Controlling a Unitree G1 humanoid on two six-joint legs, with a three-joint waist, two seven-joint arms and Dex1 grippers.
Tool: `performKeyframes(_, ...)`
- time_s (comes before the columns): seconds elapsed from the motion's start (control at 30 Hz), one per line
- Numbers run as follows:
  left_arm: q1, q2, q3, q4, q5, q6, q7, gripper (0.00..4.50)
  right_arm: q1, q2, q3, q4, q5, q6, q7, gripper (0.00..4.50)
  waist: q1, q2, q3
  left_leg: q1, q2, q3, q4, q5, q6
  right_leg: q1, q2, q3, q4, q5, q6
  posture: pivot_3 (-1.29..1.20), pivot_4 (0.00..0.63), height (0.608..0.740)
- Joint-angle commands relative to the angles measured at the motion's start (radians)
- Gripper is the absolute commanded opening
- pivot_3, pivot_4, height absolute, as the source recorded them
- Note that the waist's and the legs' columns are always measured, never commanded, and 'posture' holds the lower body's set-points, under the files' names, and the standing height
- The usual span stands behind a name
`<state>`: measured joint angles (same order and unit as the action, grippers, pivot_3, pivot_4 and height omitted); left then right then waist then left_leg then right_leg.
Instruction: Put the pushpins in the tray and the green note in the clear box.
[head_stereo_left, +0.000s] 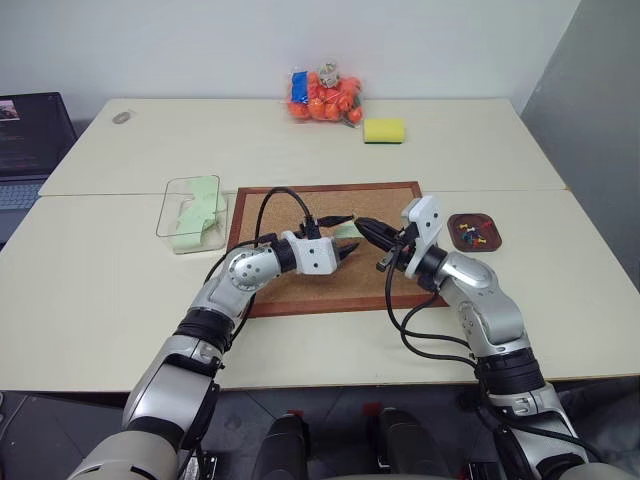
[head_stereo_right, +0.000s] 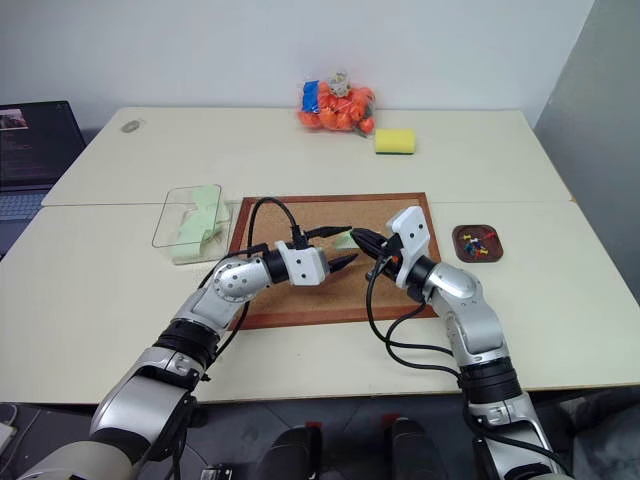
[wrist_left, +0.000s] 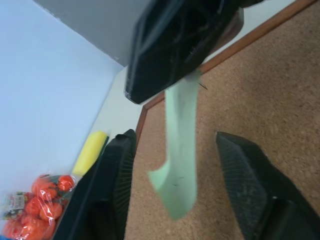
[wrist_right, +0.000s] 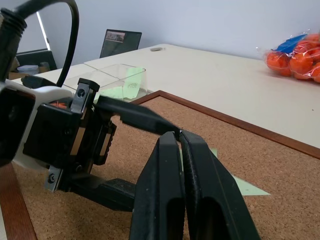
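Right gripper (wrist_right: 181, 137) pinched on pale green paper note (wrist_left: 179, 165) above corkboard (head_stereo_left: 300, 205); left gripper (wrist_left: 175, 165) apparently open around it.

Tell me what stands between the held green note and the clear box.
The left gripper does. The right gripper is shut on the green note above the corkboard, with the left gripper's open fingers on either side of it. The clear box sits beyond the corkboard's left edge, already holding green paper.

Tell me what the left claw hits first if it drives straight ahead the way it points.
Probably the green note, hanging between the left claw's open fingers from the shut right claw, which comes just behind; depth is uncertain.
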<state>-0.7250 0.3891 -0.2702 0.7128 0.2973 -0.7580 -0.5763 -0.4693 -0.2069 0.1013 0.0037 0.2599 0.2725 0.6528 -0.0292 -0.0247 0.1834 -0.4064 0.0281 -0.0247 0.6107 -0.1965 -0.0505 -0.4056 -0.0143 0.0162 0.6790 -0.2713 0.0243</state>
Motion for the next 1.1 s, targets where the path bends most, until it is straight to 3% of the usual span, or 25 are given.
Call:
performKeyframes(0.03,-0.016,0.003,0.008,-0.021,-0.02,-0.017,0.013,1.56,-0.013,0.007,-0.002,-0.045,0.022,-0.003,0.004,0.0,0.0,0.0,0.0,0.0,0.0,0.0,0.0,0.0,0.0,0.0,0.0,0.0,0.0,0.0,0.0,0.0,0.15,0.74)
performKeyframes(0.27,-0.019,0.003,0.009,-0.017,-0.019,-0.012,0.019,0.07,-0.015,0.003,-0.005,-0.041,0.025,0.001,0.008,0.0,0.0,0.0,0.0,0.0,0.0,0.0,0.0,0.0,0.0,0.0,0.0,0.0,0.0,0.0,0.0,0.0,0.15,0.74)
performKeyframes(0.3,-0.019,0.004,0.009,-0.017,-0.015,-0.013,0.022,0.01,-0.015,0.004,-0.006,-0.041,0.027,0.003,0.007,0.0,0.0,0.0,0.0,0.0,0.0,0.0,0.0,0.0,0.0,0.0,0.0,0.0,0.0,0.0,0.0,0.0,0.15,0.74)
performKeyframes(0.57,-0.041,0.036,-0.013,-0.005,0.07,-0.062,0.086,0.01,-0.039,-0.003,-0.025,-0.023,0.037,0.013,0.002,0.0,0.0,0.0,0.0,0.0,0.0,0.0,0.0,0.0,0.0,0.0,0.0,0.0,0.0,0.0,0.0,0.0,0.15,0.74)
performKeyframes(0.87,-0.116,0.129,-0.128,-0.001,0.354,-0.221,0.263,0.01,-0.104,-0.025,-0.05,0.05,0.043,-0.003,0.008,0.0,0.0,0.0,0.0,0.0,0.0,0.0,0.0,0.0,0.0,0.0,0.0,0.0,0.0,0.0,0.0,0.0,0.15,0.74)
performKeyframes(1.1,-0.141,0.146,-0.156,0.048,0.386,-0.264,0.318,0.01,-0.15,-0.029,-0.089,0.089,0.057,-0.007,0.0,0.0,0.0,0.0,0.0,0.0,0.0,0.0,0.0,0.0,0.0,0.0,0.0,0.0,0.0,0.0,0.0,0.0,0.15,0.74)
